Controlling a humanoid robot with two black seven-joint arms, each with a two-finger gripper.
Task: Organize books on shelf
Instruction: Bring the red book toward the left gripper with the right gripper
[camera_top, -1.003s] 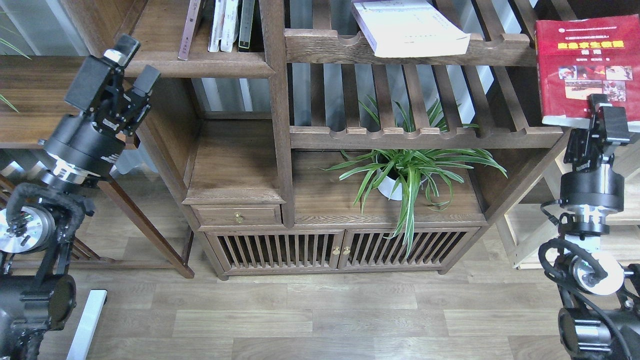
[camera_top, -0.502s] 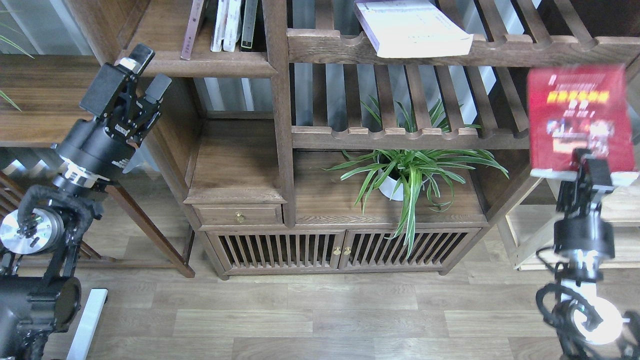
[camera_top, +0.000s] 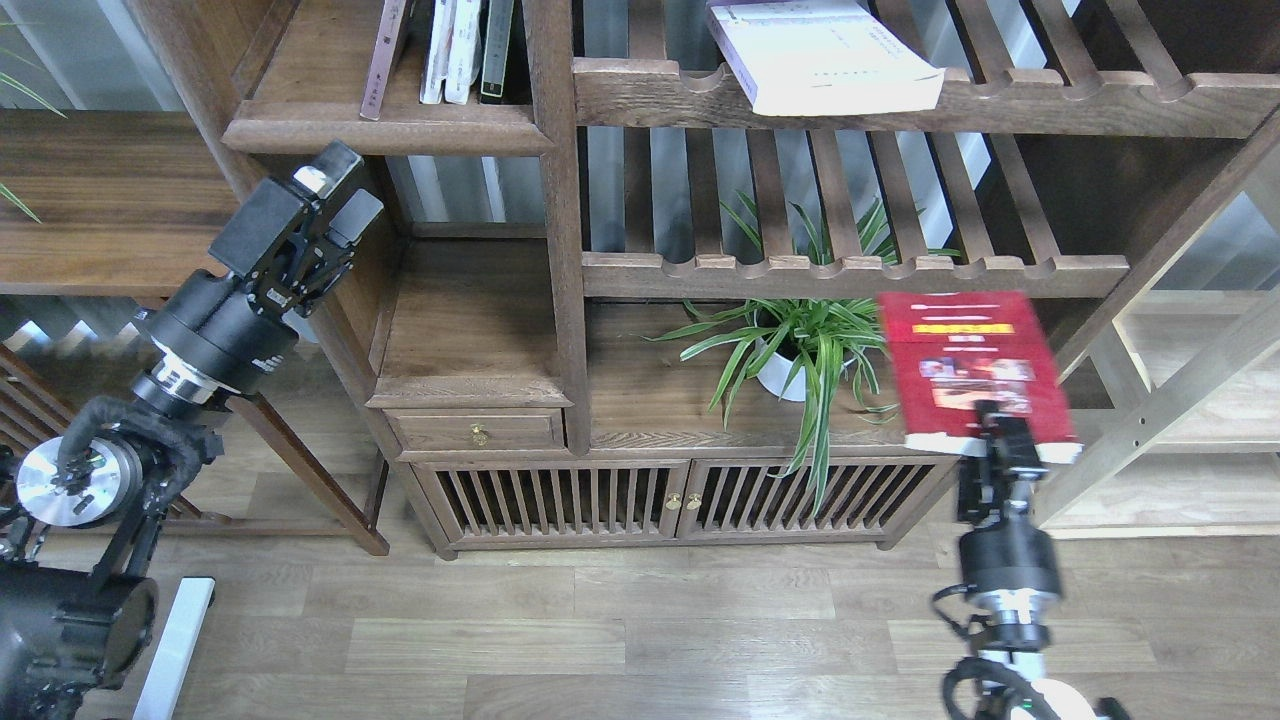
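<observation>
Our right gripper (camera_top: 1000, 432) pinches red book (camera_top: 965, 365) by its bottom edge, cover facing us, so spine end stays free for sliding in. Book extends above claw, in front of cabinet's right side, just right of potted plant (camera_top: 815, 350). Our left gripper (camera_top: 335, 205) spread, empty, raised before cabinet's left compartment. Target shelf (camera_top: 390, 130) sits just above it, upright thin books (camera_top: 450, 50) on its right side. White book (camera_top: 825, 55) lies flat on slatted shelf (camera_top: 1000, 100), far above right claw, to its left. Maroon book upright on upper-left shelf.

Cabinet (camera_top: 480, 330): dark stained wood, matt, visible grain. Red book (camera_top: 965, 365): glossy paper cover, white page edges. Floor (camera_top: 620, 630): pale wood-look planks; arm joint cap (camera_top: 75, 480) bare brushed metal.
</observation>
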